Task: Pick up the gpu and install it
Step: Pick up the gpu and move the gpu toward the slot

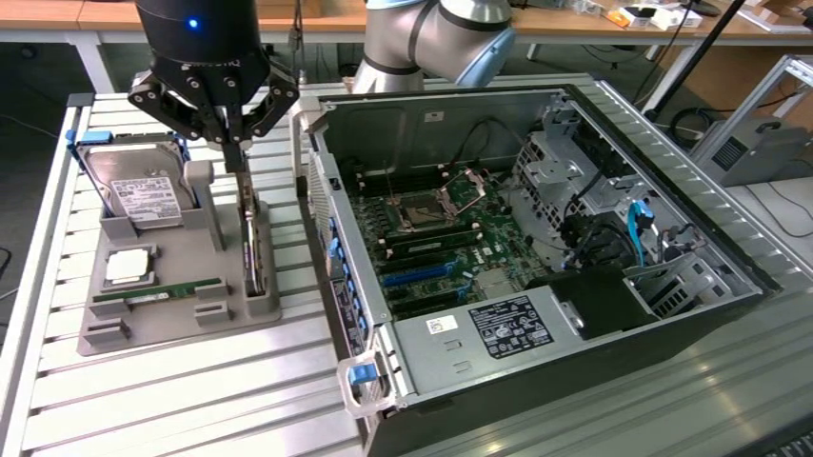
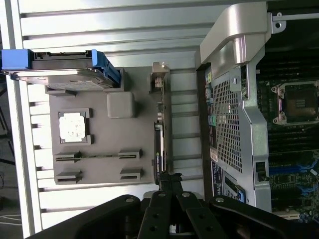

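Note:
The gpu [image 1: 253, 249] is a thin dark card with a metal edge. It stands edge-on in a slot of the grey holder tray [image 1: 171, 319], beside the open computer case [image 1: 534, 238]. My gripper [image 1: 236, 160] hangs above the card's near end with its fingers pressed together and nothing between them. In the wrist view the gpu [image 2: 160, 134] runs as a narrow strip up to the shut gripper [image 2: 168, 180], whose tips overlap its near end. I cannot tell if they touch it.
The tray also carries a silver hard drive [image 1: 140, 195] in a blue bracket, a square processor [image 1: 128, 267] and a green memory stick [image 1: 159, 293]. Inside the case lies the motherboard [image 1: 426, 243] with blue slots. Slatted metal table [image 1: 178, 400] surrounds everything.

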`<move>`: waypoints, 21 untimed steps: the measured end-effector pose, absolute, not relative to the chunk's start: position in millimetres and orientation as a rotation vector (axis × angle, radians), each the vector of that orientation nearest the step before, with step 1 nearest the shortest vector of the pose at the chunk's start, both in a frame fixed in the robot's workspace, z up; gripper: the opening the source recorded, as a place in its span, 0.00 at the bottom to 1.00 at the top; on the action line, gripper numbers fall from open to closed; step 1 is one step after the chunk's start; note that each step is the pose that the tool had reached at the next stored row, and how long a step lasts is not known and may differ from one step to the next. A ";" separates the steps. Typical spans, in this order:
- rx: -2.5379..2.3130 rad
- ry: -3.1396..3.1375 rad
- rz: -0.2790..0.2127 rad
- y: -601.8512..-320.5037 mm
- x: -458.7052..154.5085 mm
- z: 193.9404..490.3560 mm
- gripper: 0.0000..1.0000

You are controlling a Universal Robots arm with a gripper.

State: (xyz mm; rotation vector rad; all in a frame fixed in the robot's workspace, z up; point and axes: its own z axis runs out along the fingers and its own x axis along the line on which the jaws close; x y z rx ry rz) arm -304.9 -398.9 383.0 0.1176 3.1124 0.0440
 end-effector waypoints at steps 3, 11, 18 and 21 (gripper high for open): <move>0.118 3.112 0.044 -398.9 -304.9 383.0 0.24; 0.118 3.112 0.044 -399.0 -304.9 383.0 0.48; 0.118 3.112 0.044 -398.9 -304.9 380.2 0.48; 0.118 3.112 0.044 -398.9 -304.9 379.0 0.48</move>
